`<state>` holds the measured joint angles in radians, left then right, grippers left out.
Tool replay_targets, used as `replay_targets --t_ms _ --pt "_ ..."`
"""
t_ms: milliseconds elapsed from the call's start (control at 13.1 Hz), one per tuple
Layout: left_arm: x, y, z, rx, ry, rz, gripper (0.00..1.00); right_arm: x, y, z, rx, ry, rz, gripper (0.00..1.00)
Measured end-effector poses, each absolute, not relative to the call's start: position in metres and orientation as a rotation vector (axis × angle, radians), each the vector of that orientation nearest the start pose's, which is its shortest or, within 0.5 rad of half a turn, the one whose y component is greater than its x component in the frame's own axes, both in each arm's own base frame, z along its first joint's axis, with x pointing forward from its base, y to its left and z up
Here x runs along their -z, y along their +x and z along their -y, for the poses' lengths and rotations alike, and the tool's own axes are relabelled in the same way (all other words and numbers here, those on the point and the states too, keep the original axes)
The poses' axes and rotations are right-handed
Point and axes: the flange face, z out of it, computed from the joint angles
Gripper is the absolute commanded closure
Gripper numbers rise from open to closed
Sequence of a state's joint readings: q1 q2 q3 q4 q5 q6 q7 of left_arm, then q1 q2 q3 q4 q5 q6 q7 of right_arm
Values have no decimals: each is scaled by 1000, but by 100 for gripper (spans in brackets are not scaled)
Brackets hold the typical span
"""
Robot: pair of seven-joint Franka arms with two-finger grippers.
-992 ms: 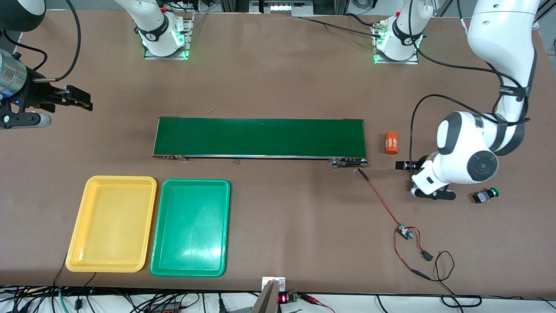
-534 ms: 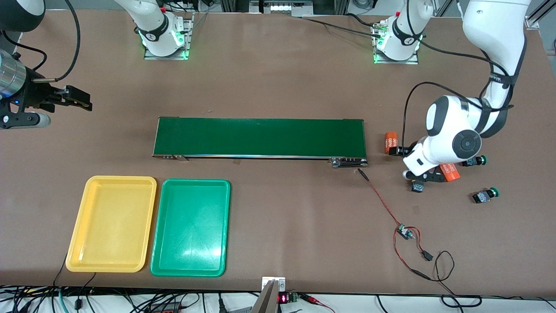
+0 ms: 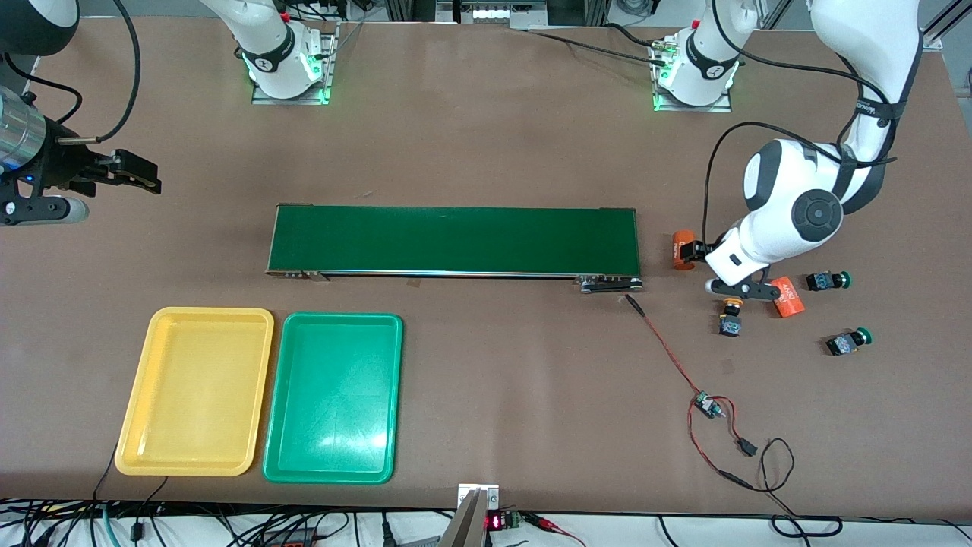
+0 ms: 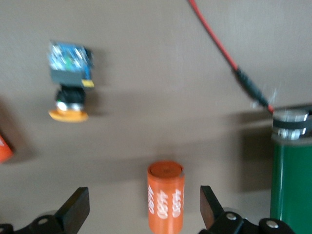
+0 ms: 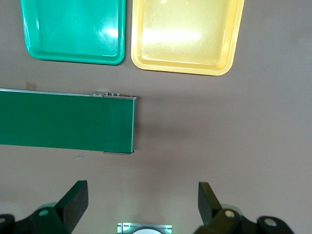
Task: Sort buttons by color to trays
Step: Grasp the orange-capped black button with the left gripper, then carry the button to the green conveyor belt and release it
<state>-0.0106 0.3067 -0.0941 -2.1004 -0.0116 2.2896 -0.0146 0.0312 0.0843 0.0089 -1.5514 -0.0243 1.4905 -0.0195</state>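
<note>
Left pincer [image 3: 702, 267], jaws spread, hangs over an orange cylinder [image 3: 684, 249]; the yellow-capped button [image 3: 730, 317] lies at its 5 o'clock, trays [image 3: 156, 346] empty. Right pincer [image 3: 137, 172] waits agape off the conveyor's end.

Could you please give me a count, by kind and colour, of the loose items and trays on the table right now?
Green-capped buttons: 2
Yellow-orange-capped buttons: 1 visible
Orange cylinders with white print: 2
Yellow tray: 1
Green tray: 1
Total: 7
</note>
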Motion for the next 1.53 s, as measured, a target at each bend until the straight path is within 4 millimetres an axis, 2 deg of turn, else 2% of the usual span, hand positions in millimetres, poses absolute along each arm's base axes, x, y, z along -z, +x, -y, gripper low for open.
replay_targets --t_ms 153,305,382,611,840,992,1297,1526 --pt "-277 586 55 -120 -3171 -111 0 -581 569 -20 -224 -3157 94 0" --pt "-281 605 49 -79 -3176 -91 0 -585 569 -20 -213 -3158 94 0" --pt "-276 614 41 -76 -3179 -69 0 -585 569 -20 -211 -3158 94 0" --pt "-242 640 13 -116 -3185 -1 0 -586 569 -20 -210 -3158 94 0" --pt "-232 656 10 -150 -3189 -6 0 -586 569 -20 -208 -3158 94 0" --pt "-226 661 10 -169 -3191 -58 0 -586 569 -20 -207 -3158 95 0" --pt "-181 654 -10 -272 -3195 -98 0 -586 569 -20 -207 -3158 95 0" --pt "-173 654 -11 -286 -3197 -115 0 -586 569 -21 -207 -3158 96 0"
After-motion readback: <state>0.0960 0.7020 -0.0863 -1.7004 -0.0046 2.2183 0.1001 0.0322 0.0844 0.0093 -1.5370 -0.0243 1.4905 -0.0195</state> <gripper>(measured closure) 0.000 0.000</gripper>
